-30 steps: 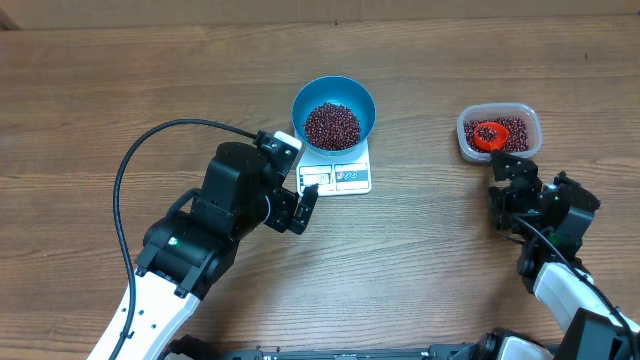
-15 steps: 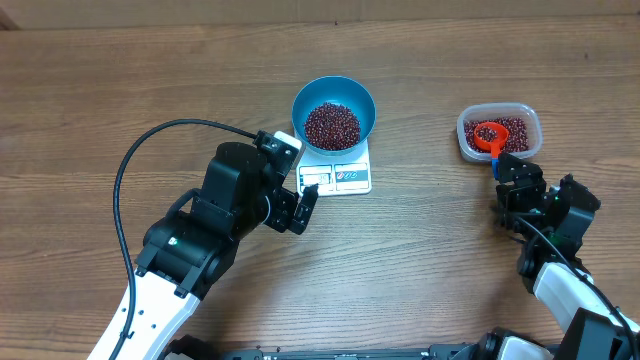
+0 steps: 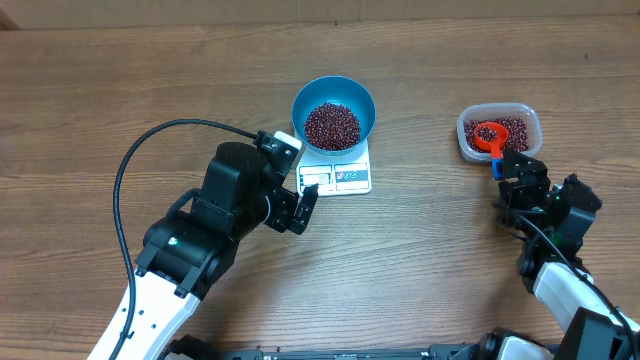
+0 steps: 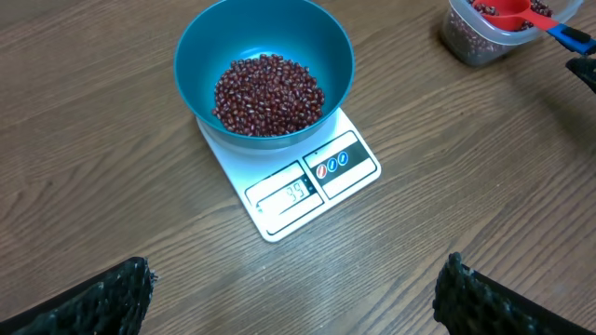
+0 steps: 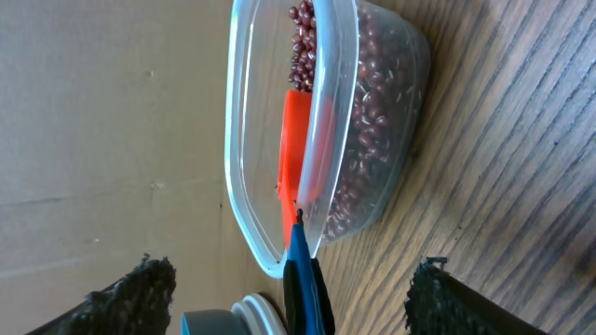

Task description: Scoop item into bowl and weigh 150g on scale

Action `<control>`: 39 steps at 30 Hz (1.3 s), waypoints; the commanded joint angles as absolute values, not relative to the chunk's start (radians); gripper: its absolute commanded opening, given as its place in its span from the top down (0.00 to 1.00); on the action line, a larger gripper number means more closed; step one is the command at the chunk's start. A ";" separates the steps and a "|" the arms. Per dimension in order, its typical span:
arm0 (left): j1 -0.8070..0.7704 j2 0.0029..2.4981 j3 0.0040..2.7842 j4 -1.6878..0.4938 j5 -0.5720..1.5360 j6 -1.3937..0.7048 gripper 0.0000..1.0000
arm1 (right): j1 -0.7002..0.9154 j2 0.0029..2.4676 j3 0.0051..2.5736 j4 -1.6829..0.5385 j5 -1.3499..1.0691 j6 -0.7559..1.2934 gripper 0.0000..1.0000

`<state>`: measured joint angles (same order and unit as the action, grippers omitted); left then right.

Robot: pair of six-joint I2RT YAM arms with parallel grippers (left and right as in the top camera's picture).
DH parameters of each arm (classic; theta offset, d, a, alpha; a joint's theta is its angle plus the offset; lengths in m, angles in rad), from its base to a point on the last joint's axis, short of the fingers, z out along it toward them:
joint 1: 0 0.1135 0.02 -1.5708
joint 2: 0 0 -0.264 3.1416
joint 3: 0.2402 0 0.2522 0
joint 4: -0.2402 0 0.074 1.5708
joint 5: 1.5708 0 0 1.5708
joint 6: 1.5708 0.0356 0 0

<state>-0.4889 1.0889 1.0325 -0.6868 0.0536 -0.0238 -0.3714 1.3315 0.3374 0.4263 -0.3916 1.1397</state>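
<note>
Blue bowl (image 4: 328, 45), deep and round, centre of the overhead view, standing on the scale (image 4: 352, 169). It holds a shallow heap of dark red-brown beans (image 4: 268, 93).

Clear plastic tub (image 5: 244, 140), upper right of the overhead view. It carries the rest of the beans, with a red scoop (image 5: 294, 149) lying in them and its blue handle (image 5: 304, 279) jutting over the rim.

Changes:
- The handle now shows clear of the tub, where a second ago the arm covered it.
- The right fingers (image 5: 130, 298) have narrowed a little and sit closer to the tub.
- They stand either side of the handle with a gap on both sides, gripping nothing.
- This probably means another scoop is being taken up, so weighing is not finished.

Unchanged: the bowl, the scale and the left fingers (image 4: 102, 302), which are spread fully wide and empty, high over the wood surface (image 3: 450, 280) below the scale.

Obscured:
- The scale's display digits are faint and not safely readable.
- The scoop bowl is seen partly through the clear tub wall in the right wrist view.
- Both pairs of fingers are cropped at the bottom frame edges.
</note>
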 commanded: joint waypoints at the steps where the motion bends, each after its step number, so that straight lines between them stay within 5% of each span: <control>1: -0.484 1.092 1.031 -0.684 0.068 -0.033 0.00 | -0.361 1.338 0.333 0.433 -0.381 1.145 0.25; 16: -0.484 1.092 1.031 -0.685 0.068 -0.033 0.01 | -0.308 1.352 0.333 0.440 -0.311 1.160 0.29; 20: -0.484 1.092 1.031 -0.685 0.068 -0.033 0.01 | -0.308 1.367 0.333 0.440 -0.311 1.160 0.47; 26: -0.484 1.092 1.031 -0.685 0.068 -0.033 0.00 | -0.308 1.415 0.333 0.443 -0.315 1.182 0.53; 39: -0.484 1.092 1.031 -0.684 0.068 -0.033 0.00 | -0.308 1.416 0.333 0.538 -0.314 1.182 0.55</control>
<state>-0.4889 1.0889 1.0325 -0.6868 0.0536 -0.0238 -0.3126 1.4109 0.3374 0.5293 -0.3244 1.1782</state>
